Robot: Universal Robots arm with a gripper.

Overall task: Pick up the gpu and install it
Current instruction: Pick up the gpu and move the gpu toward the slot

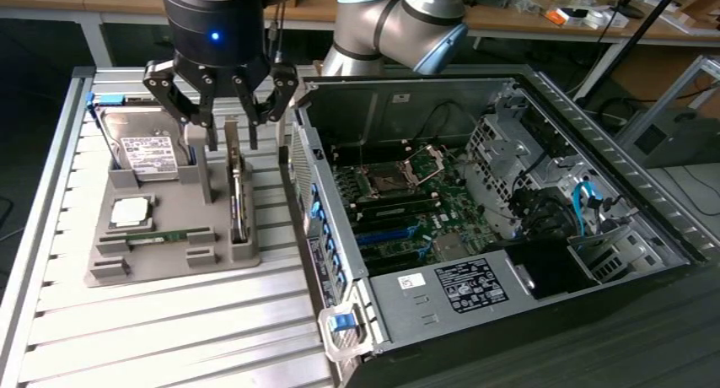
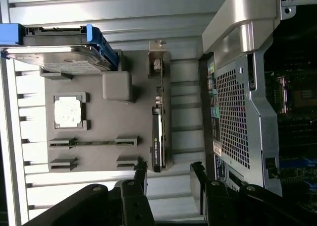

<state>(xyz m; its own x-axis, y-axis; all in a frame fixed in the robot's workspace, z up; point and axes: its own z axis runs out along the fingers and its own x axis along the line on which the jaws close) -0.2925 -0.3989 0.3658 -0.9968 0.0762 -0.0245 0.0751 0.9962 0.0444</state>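
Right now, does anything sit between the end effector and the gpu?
Nothing visible. The open end effector hangs over the thin black gpu card, which stands on edge in its grey plastic holder, with clear space between them.

The gpu (image 1: pixel 238 198) is black with a silvery end bracket, and its tray (image 1: pixel 169 266) is plain grey. The hard drive (image 1: pixel 152 152) is silver with a white label and blue frame, and the memory stick (image 1: pixel 158 236) is green. The gripper (image 1: pixel 225 139) is black with a blue light, the computer case (image 2: pixel 233 117) silvery grey with a dotted grille, and the table (image 1: pixel 169 337) ribbed silver.
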